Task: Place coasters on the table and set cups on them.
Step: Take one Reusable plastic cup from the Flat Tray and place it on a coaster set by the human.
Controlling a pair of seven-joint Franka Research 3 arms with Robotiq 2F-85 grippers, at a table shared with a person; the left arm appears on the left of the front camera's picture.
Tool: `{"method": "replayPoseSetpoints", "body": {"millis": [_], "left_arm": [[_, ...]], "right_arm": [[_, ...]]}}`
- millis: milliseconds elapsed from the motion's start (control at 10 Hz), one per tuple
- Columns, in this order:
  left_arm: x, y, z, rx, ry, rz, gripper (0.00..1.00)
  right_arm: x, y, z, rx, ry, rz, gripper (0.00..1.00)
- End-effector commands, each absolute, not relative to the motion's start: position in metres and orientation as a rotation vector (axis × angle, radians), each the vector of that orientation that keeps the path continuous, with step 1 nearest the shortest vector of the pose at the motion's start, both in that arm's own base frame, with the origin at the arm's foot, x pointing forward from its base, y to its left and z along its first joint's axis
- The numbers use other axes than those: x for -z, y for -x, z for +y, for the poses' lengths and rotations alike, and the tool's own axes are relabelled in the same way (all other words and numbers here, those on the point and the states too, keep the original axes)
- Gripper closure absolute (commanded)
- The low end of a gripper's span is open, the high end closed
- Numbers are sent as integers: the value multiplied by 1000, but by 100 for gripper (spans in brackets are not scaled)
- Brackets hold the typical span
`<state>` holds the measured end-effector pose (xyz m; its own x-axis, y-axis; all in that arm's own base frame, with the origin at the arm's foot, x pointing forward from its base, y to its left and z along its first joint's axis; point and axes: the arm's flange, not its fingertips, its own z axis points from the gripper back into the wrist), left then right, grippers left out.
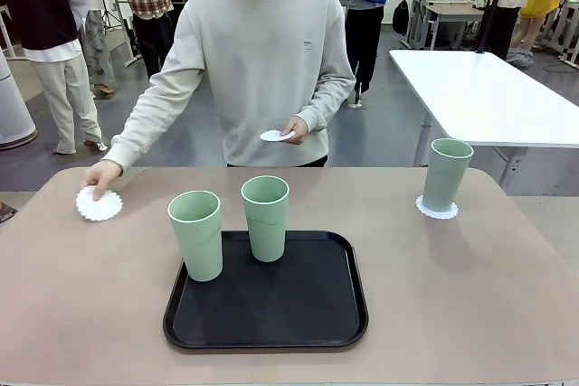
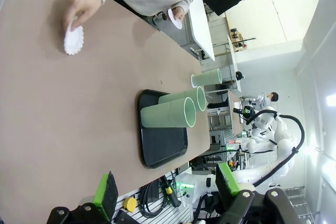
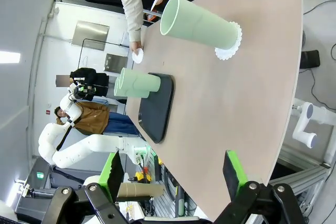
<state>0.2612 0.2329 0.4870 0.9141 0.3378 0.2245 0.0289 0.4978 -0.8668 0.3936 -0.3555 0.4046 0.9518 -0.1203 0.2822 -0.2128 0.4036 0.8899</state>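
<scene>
Ideally, with left gripper [image 2: 167, 183] and right gripper [image 3: 173, 170] both spread empty, the person's hand [image 1: 101, 175] sets the coaster [image 1: 99, 204] flat, clear of the tray [image 1: 351, 312].

Jaws apart above the table edge
My gripper [image 3: 173, 171] hangs wide over the table [image 3: 247, 108]. One cup [image 3: 199, 24] stands on a coaster [image 3: 229, 44], two more cups [image 3: 137, 84] sit on the black tray [image 3: 157, 109], and a person's hand [image 3: 135, 45] seems to touch another coaster [image 3: 137, 55].
</scene>
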Motion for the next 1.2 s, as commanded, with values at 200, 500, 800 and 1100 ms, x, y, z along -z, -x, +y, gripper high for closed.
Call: {"method": "replayPoseSetpoints", "body": {"millis": [200,500,800,1100], "left_arm": [[-488,-259,233,-188,1052,-402,0],[-488,-259,233,-188,1052,-402,0],[-488,-259,233,-188,1052,-402,0],[-488,-259,233,-188,1052,-402,0]], "right_arm": [[-405,-393,-357,-67,-1169,-319,0],[-405,-393,-357,-67,-1169,-319,0],[-405,-393,-357,-67,-1169,-319,0],[-405,-393,-357,-67,-1169,-319,0]]}}
